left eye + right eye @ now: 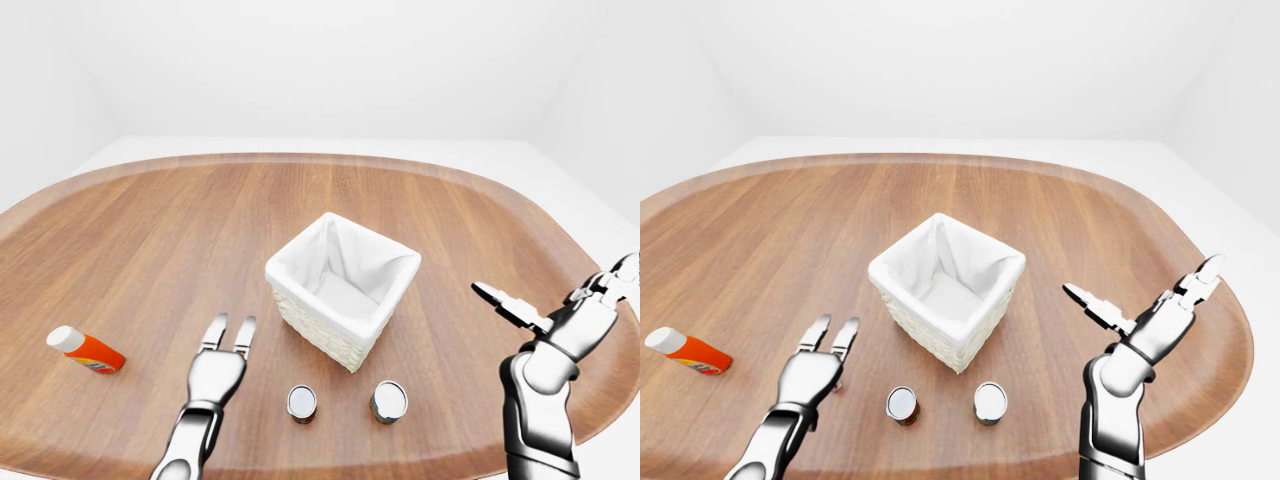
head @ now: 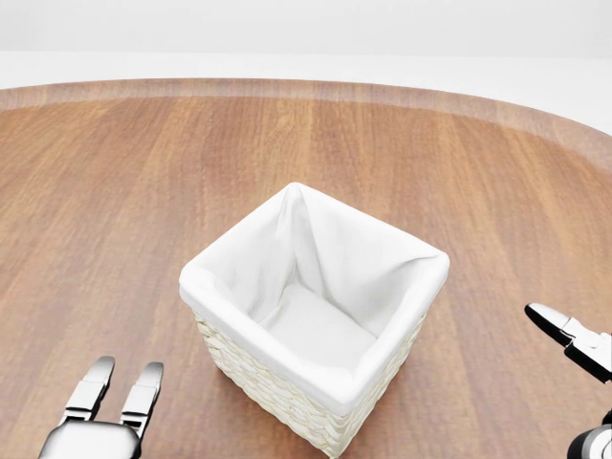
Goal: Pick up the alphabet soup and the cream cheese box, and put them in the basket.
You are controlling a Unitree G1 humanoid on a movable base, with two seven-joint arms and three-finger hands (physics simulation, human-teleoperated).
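Observation:
The wicker basket [image 1: 330,335] with a white cloth liner stands in the middle of the wooden table, and it is empty. Two small cans stand upright below it in the left-eye view, one at the left [image 1: 301,403] and one at the right [image 1: 388,401]. I cannot tell which of them is the alphabet soup. A bit of a small box, likely the cream cheese, shows by my left hand's fingers in the right-eye view. My left hand [image 1: 232,326] is open with fingers stretched flat, left of the cans. My right hand [image 1: 1140,282] is open and raised to the right of the basket. Both hands are empty.
An orange bottle with a white cap [image 1: 87,351] lies on its side at the table's left. The round wooden table [image 1: 150,230] has a raised rim, and a white floor and walls surround it.

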